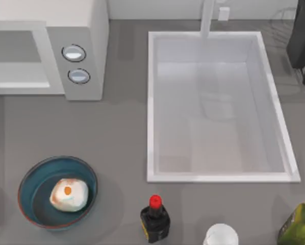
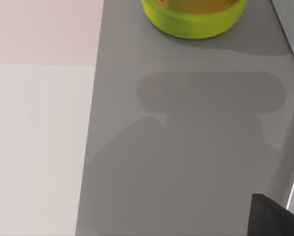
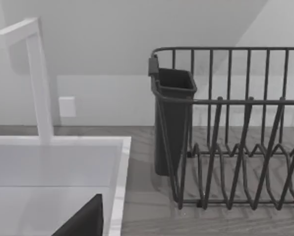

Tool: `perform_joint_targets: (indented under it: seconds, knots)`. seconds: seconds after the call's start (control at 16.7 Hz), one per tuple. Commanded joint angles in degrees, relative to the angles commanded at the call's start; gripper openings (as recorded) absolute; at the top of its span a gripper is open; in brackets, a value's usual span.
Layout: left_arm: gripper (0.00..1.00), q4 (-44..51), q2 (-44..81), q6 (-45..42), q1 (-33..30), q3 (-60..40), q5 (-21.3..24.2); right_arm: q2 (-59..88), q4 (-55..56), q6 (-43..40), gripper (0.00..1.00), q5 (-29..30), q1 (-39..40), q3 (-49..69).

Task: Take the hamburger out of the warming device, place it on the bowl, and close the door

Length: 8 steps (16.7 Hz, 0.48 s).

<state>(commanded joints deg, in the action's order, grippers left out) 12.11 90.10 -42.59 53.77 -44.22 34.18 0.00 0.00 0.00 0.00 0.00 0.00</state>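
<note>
The hamburger [image 1: 69, 194], a pale lump with an orange patch, lies inside the blue-teal bowl [image 1: 30, 178] at the table's front left. The white warming device [image 1: 91, 30] stands at the back left, its two round knobs [image 1: 74, 52] facing the front. Its door [image 1: 15, 48] stands open, with the cavity showing at the front. A dark part of my left gripper [image 2: 276, 217] shows over bare grey counter. A dark part of my right gripper [image 3: 84, 221] hangs above the sink's rim.
A white sink [image 1: 151, 107] with a faucet [image 1: 207, 18] fills the middle and right. A dark wire dish rack [image 3: 235, 147] with a holder [image 3: 172, 118] stands at the back right. A red-capped dark bottle [image 1: 154, 218], a white cup [image 1: 221, 236] and a green bottle [image 1: 298, 225] line the front edge. A lime round object [image 2: 193, 19] rests on the counter.
</note>
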Motion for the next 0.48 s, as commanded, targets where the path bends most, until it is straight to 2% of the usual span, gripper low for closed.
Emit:
perform_joint_targets:
  seconds: [0.18, 0.48]
  knots:
    - [0.0, -0.77, -2.3, 2.17, -2.23, 2.24, -1.45, 0.0, 0.0, 0.0, 1.0, 0.0, 0.0, 0.0]
    - [0.0, -3.92, -15.32, 11.68, -12.58, 12.98, -7.36, 0.0, 0.0, 0.0, 1.0, 0.0, 0.0, 0.0]
